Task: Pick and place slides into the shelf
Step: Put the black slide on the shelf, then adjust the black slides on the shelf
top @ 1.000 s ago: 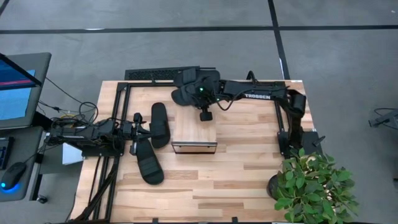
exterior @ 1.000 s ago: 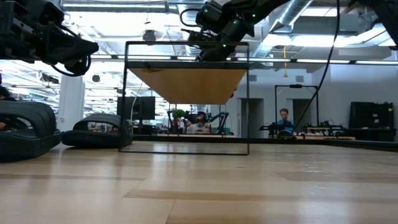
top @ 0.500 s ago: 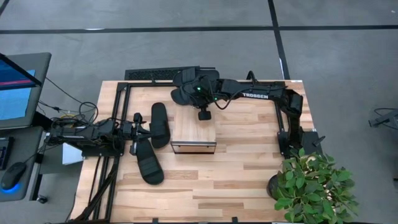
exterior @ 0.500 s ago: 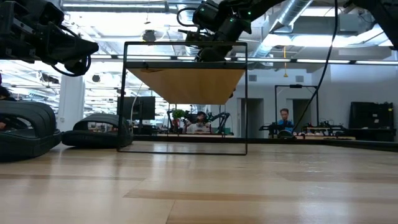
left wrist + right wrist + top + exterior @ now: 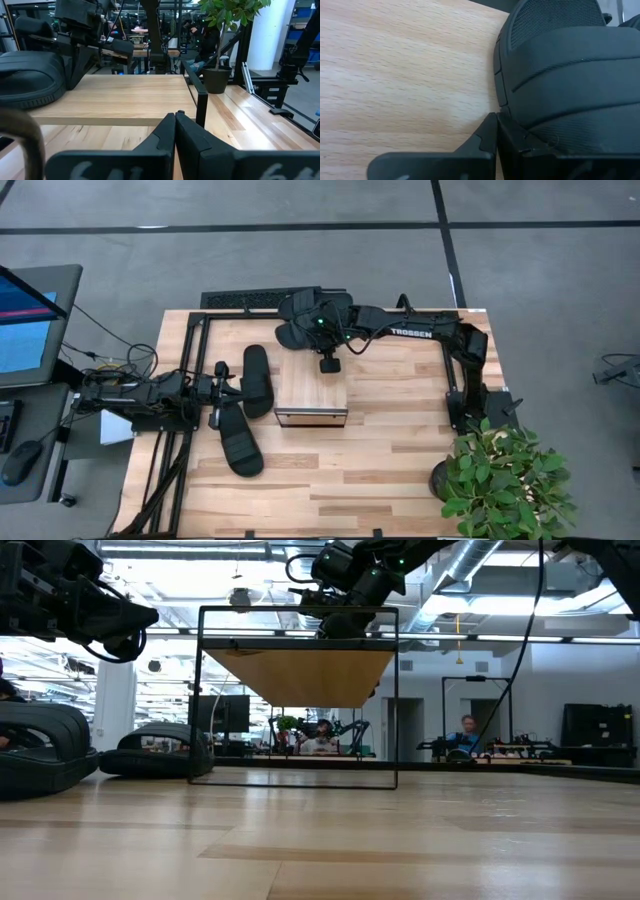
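Observation:
The light-wood shelf [image 5: 312, 388] stands mid-table. Two black slides lie on the table to its left, one [image 5: 256, 378] beside it and one [image 5: 238, 440] nearer the front edge. Another slide [image 5: 555, 75] with a ribbed strap lies on top of the shelf, at its far end. My right gripper [image 5: 496, 119] is shut and slants down, its fingertips at this slide's side edge. My left gripper [image 5: 175, 117] is shut and level at the table's left, pointing toward the shelf and holding nothing. My right gripper's shut fingertips [image 5: 506, 125] stand at the side edge of the far slide's sole [image 5: 501, 102], just below the ribbed strap. They slant down from above. The slide lies flat on the shelf's top board. I cannot tell whether the fingers touch it.
A potted plant [image 5: 505, 475] stands at the table's near right corner. A black frame rail [image 5: 185, 380] runs along the left side. A flat black bar [image 5: 245, 300] lies at the far edge. A monitor [image 5: 30, 320] stands off the table to the left.

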You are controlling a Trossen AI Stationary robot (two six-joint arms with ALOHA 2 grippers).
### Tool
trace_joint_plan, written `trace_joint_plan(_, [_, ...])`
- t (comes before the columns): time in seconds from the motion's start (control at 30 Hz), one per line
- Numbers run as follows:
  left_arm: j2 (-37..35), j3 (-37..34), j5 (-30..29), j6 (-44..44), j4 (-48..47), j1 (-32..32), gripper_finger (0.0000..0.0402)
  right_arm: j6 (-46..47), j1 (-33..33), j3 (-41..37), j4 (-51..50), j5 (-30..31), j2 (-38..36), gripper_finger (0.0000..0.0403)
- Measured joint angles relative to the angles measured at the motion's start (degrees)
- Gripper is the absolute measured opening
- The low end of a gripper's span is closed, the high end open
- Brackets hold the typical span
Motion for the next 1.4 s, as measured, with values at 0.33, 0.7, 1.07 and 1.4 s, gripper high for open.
trace_joint_plan(0.33, [-0.01,0.0,0.0,0.15,0.0,-0.02,0.0,-0.07,0.55,0.0,-0.18,-1.61,-0.07,0.0])
trace_joint_plan(0.7, [0.0,0.01,0.01,0.32,0.0,0.0,0.0,-0.09,1.67,0.0,-0.38,-4.3,-0.09,0.0])
trace_joint_plan(1.07, [0.01,0.02,0.0,0.01,0.0,-0.01,0.0,-0.37,3.53,2.67,3.5,-4.68,-10.61,0.0])
trace_joint_plan(1.4, [0.01,0.0,0.02,0.1,0.0,-0.02,0.0,12.71,3.74,-9.44,26.0,-24.78,-32.65,0.0])
